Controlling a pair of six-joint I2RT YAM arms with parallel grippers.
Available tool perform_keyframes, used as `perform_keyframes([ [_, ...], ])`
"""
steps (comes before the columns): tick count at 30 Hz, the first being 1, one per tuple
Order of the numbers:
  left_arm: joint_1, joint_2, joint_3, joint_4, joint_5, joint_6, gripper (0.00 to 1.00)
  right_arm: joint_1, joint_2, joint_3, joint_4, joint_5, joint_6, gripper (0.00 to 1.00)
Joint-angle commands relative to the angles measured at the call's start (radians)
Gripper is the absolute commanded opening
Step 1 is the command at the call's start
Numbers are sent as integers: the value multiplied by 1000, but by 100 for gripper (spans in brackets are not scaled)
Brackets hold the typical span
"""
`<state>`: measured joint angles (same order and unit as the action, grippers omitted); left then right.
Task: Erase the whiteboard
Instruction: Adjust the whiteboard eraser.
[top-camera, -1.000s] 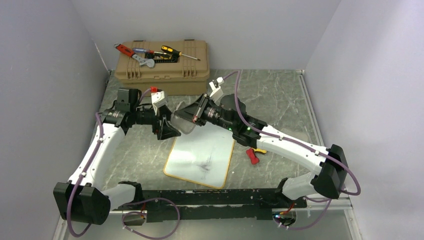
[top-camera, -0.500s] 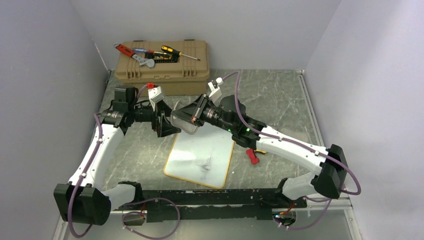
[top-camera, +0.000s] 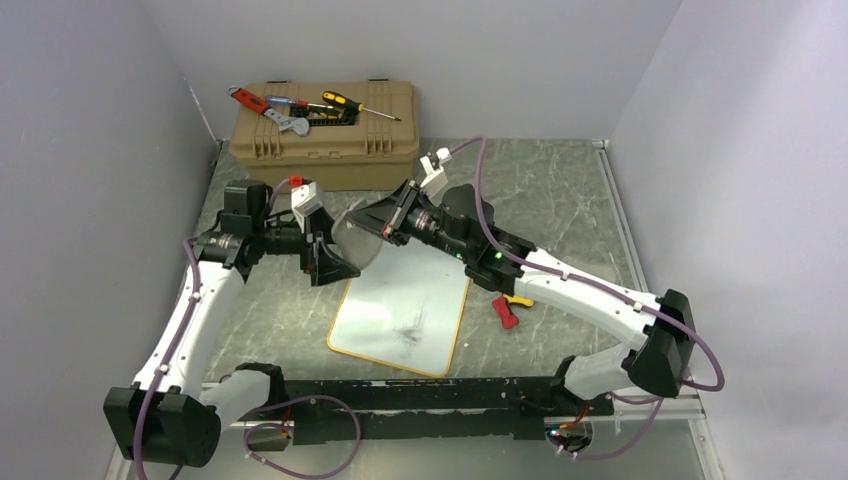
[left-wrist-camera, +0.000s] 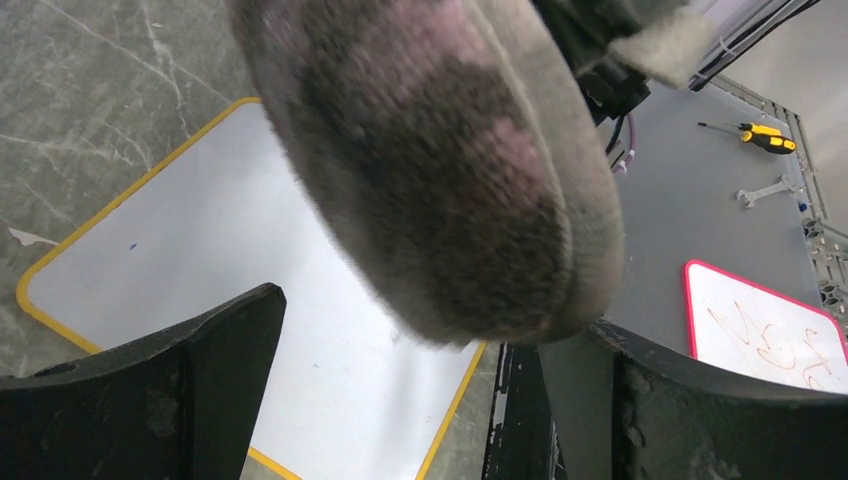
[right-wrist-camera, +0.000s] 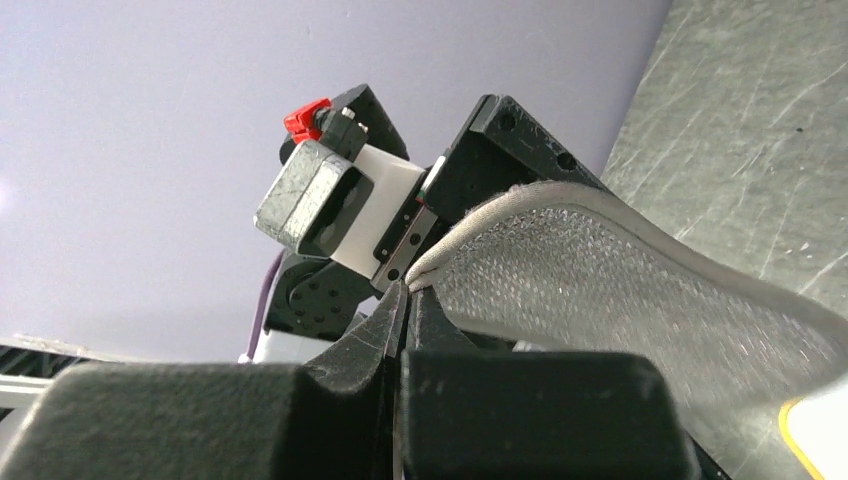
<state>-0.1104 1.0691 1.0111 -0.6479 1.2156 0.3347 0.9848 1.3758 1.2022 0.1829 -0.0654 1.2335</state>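
Note:
The whiteboard (top-camera: 405, 310) lies flat on the table, white with an orange-tan frame and faint dark smudges near its middle. It also shows in the left wrist view (left-wrist-camera: 230, 250). My right gripper (top-camera: 388, 222) is shut on the edge of a grey cloth pad (top-camera: 357, 238) and holds it in the air above the board's far end. The pinched pad edge shows in the right wrist view (right-wrist-camera: 640, 290) at my right gripper (right-wrist-camera: 405, 292). My left gripper (top-camera: 335, 262) is open right beside the pad. In the left wrist view the pad's dark smudged face (left-wrist-camera: 440, 170) hangs just above my open left gripper (left-wrist-camera: 435, 335).
A tan toolbox (top-camera: 325, 125) stands at the back with screwdrivers and a wrench on its lid. A red and yellow tool (top-camera: 508, 310) lies right of the board. Grey walls close in left, back and right. The black arm mount (top-camera: 430, 395) runs along the near edge.
My right gripper has lifted the pad a little. My left arm has drawn slightly left, its gripper staying open by the pad.

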Motion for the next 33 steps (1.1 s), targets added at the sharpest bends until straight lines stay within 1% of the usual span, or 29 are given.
perform_keyframes([
  [1, 10, -20, 48, 27, 13, -36, 99, -6, -30, 73, -39, 59, -39, 0],
  [6, 14, -13, 79, 92, -29, -115, 99, -11, -29, 88, -40, 86, -23, 0],
  [12, 14, 0, 90, 131, -100, -139, 99, -11, 12, 95, 17, 31, 38, 0],
  [15, 14, 2, 82, 167, -122, -179, 98, -9, 21, 89, 49, 17, 62, 0],
  [19, 15, 5, 68, 198, -102, -215, 96, -7, 36, 99, 52, 12, 71, 0],
  [21, 15, 3, 64, 200, -77, -217, 99, -6, 43, 102, 49, 14, 74, 0],
  [22, 14, 3, 63, 198, -75, -213, 97, -6, 44, 98, 60, 11, 81, 0],
  [24, 14, 8, 66, 176, -80, -176, 87, -6, 50, 106, 65, 3, 88, 0],
  [25, 15, 10, 68, 168, -84, -156, 80, -5, 54, 112, 61, -2, 89, 0],
  [28, 15, 17, 65, 158, -134, -116, 53, -2, 51, 120, 54, -1, 85, 0],
  [29, 15, 20, 61, 163, -158, -111, 32, -2, 47, 119, 52, 0, 84, 0],
  [30, 15, 20, 61, 167, -190, -115, 4, -1, 42, 117, 48, 3, 84, 0],
  [31, 15, 21, 62, 168, -223, -109, 0, -1, 36, 110, 46, 8, 83, 0],
  [33, 17, 22, 80, 157, -249, -67, 0, -2, 20, 93, 29, 15, 80, 0],
])
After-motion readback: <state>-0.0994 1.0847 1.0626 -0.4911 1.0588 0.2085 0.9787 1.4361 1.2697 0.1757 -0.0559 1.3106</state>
